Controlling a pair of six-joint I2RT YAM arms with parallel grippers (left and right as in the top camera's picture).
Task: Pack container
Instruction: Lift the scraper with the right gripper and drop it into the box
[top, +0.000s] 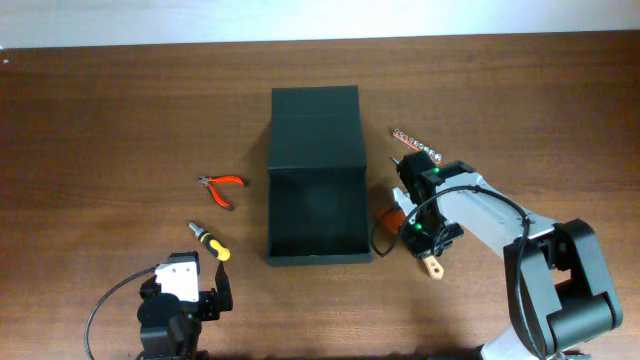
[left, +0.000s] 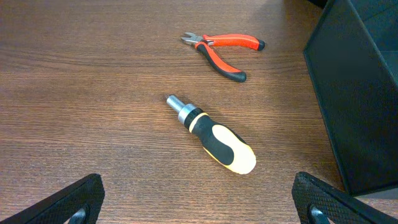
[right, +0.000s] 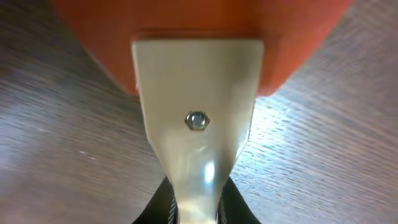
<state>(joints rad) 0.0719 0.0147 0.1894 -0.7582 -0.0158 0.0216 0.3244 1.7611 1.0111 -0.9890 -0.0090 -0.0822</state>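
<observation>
As far as the right wrist view shows, the right gripper (right: 196, 210) is clenched on an orange tool (right: 199, 37): its two dark fingers press on both sides of the pale metal plate, just under the small bolt. From above, this gripper and the tool are just beside the right wall of the container (top: 318, 257). I cannot tell if the tool rests on the table.

The container stands in the middle of the table with its lid folded open to the far side, and I see nothing inside it. I judge the step in hand is to bring the tool into it. To do this well, the arm should lift straight up until the tool is above the wall, go left over the opening, and lower before it lets go. Then the tool does not hit the rim or slip from the thin plate.

Beyond the far right corner of the container lies a strip of bits (top: 415, 148). Left of the container, well apart, lie red pliers (left: 221, 51) and a yellow screwdriver (left: 214, 140), with the left gripper (left: 196, 193) released near them.
</observation>
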